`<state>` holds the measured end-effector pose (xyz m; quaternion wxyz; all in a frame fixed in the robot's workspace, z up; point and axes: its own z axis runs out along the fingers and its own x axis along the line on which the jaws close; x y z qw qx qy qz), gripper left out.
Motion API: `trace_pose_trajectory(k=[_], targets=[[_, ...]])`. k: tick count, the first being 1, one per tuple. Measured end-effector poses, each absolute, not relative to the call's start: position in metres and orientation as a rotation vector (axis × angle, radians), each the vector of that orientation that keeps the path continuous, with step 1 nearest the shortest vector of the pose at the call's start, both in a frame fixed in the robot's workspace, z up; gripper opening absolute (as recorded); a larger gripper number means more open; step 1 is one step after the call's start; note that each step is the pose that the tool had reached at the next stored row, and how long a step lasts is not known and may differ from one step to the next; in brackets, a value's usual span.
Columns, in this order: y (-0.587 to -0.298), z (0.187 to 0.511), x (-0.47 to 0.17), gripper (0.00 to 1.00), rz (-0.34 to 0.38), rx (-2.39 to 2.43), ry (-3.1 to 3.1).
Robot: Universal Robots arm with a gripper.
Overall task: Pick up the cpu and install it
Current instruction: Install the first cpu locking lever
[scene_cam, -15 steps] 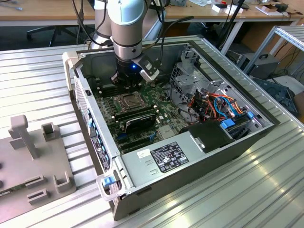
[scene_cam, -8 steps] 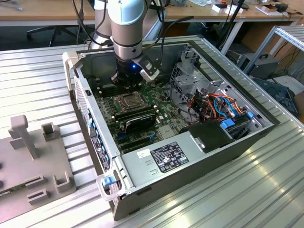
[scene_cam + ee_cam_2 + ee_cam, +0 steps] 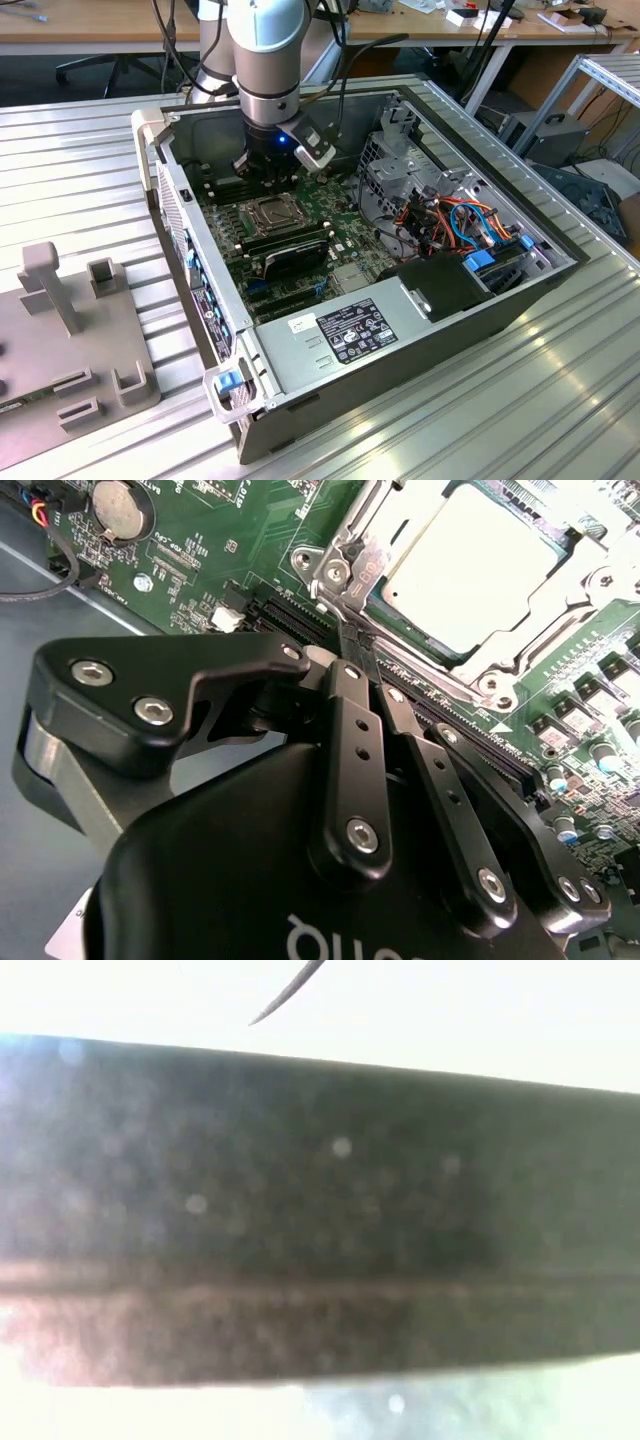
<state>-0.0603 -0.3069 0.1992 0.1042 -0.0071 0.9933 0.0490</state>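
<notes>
the cpu [image 3: 472, 565] already sits in its socket on the green motherboard [image 3: 200, 550], its pale metal top showing inside the hinged metal frame [image 3: 345, 575], and in the exterior view the same chip [image 3: 272, 212] lies near the middle of the board inside the open computer case [image 3: 330, 340]. the gripper [image 3: 352, 640] hangs low over the board, just beside the socket's edge, with its two black fingers [image 3: 345, 720] drawn together till they meet at the tips and nothing visibly held between them. the risk now, as i judge it, lies in how near those tips stand to the frame and to the long black memory slot [image 3: 460, 730] running past them: any sideways drift of the arm [image 3: 265, 60] could scrape the slot's edge, catch the frame's lever, or nudge the small parts soldered round the socket. whether the frame is latched fully down over the chip cannot be told from here, and if it is not, a knock on it could lift or shift the chip on its contacts. the loose coloured cables [image 3: 455, 215] toward the exterior view's right stand well apart from the gripper and look unlikely to snag; the case wall behind the arm stands closer, and a careless swing that way could strike it
</notes>
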Motion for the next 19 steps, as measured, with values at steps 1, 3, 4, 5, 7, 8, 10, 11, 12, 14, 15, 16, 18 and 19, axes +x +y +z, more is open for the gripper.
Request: trace_pose_trajectory(k=[1, 3, 4, 5, 7, 8, 10, 11, 12, 14, 15, 16, 18, 19], targets=[[-0.307, 0.199, -0.06, 0.11, 0.152, -0.02, 2.929], [-0.307, 0.198, -0.06, 0.11, 0.162, -0.019, 2.928], [-0.307, 0.198, -0.06, 0.11, 0.167, -0.019, 2.928], [-0.307, 0.198, -0.06, 0.11, 0.168, -0.018, 2.928], [-0.307, 0.198, -0.06, 0.11, 0.168, -0.018, 2.928], [-0.307, 0.198, -0.06, 0.11, 0.168, -0.018, 2.928], [-0.307, 0.198, -0.06, 0.11, 0.168, -0.018, 2.928], [-0.307, 0.198, -0.06, 0.11, 0.168, -0.018, 2.928], [-0.307, 0.198, -0.06, 0.11, 0.168, -0.019, 2.928], [-0.307, 0.199, -0.06, 0.11, 0.168, -0.018, 2.928], [-0.307, 0.201, -0.06, 0.11, 0.168, -0.018, 2.928], [-0.307, 0.203, -0.06, 0.11, 0.168, -0.018, 2.928], [-0.307, 0.207, -0.06, 0.11, 0.168, -0.018, 2.928], [-0.307, 0.209, -0.06, 0.11, 0.168, -0.018, 2.927]])
